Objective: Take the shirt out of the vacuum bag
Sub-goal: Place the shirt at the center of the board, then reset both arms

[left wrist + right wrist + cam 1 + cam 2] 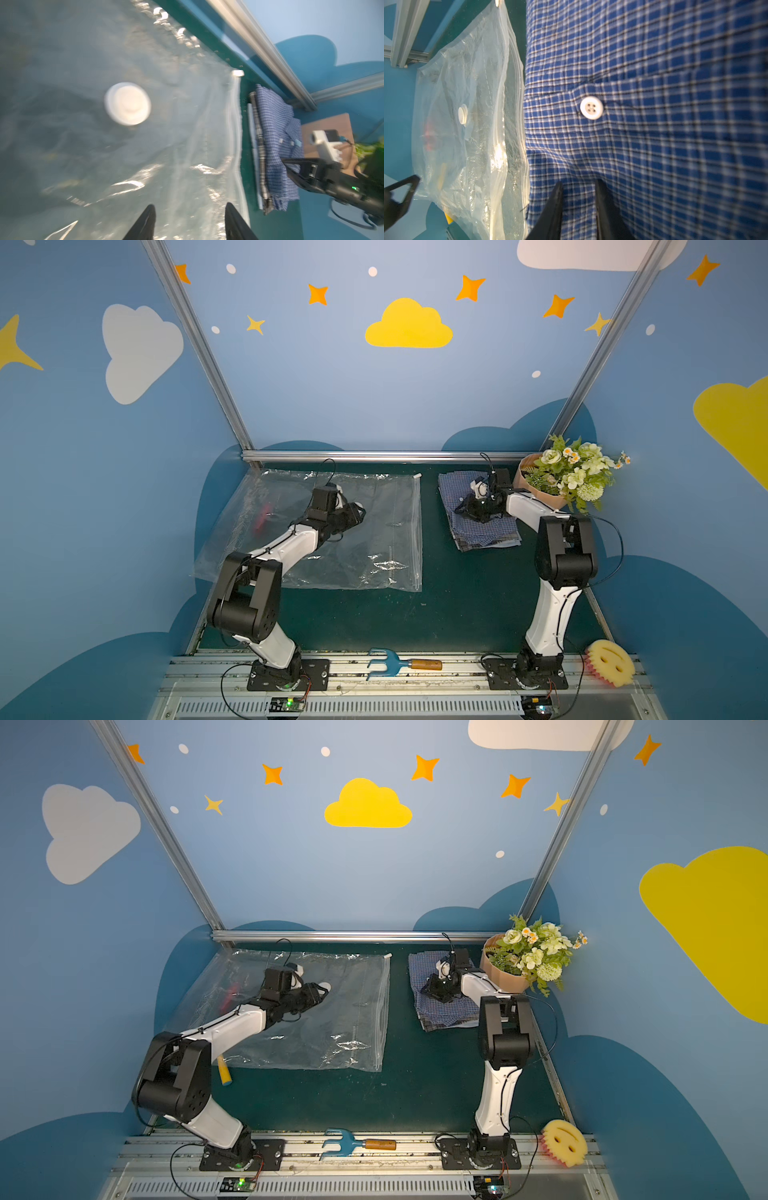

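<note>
Left gripper (189, 207) hangs over the bag (374, 531), jaws fairly wide, holding nothing. Right gripper (579, 182) sits low on the shirt (486, 533), jaws narrow; whether they pinch cloth I cannot tell. One bag, one valve (127, 104), one clip (417, 475), one stack of folded clothes, the shirt on top, on the mat (457, 605) outside the bag. Something red (262, 518) shows through the plastic; inside or beneath, unclear. One pot (523, 481) holds flowers (582, 468), just beside the shirt. Bare mat separates the zip edge (415, 531) from the shirt and lies open toward the arm bases.
</note>
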`<move>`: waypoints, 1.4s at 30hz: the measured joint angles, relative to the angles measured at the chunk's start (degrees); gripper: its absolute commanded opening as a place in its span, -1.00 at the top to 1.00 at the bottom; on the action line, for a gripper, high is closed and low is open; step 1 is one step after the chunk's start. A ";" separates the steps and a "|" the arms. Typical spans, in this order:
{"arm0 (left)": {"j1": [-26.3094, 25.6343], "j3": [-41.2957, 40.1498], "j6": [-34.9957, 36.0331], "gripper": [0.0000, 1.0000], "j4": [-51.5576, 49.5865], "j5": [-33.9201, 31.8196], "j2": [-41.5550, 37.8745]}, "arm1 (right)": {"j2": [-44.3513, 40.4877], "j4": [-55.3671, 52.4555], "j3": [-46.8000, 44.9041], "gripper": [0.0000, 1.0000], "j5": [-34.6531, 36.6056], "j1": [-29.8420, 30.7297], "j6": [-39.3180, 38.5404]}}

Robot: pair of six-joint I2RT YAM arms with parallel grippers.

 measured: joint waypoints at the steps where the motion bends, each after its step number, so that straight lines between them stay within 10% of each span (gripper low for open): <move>1: 0.72 -1.68 -0.22 -0.08 0.55 -0.22 -0.57 | -0.13 -0.28 0.22 0.41 0.02 0.00 -0.07; 11: 3.89 -7.02 -0.76 -0.08 3.15 -8.20 -7.96 | -8.96 4.15 -2.43 0.44 -4.61 2.45 1.53; 28: 6.12 -18.03 -0.11 -0.13 5.25 -27.67 -17.53 | -0.96 9.07 -9.11 0.35 -6.64 2.23 2.67; 42: 6.97 -30.36 10.69 -0.27 12.02 -49.94 -30.75 | -33.20 19.21 -30.23 -0.32 14.40 -4.55 -2.16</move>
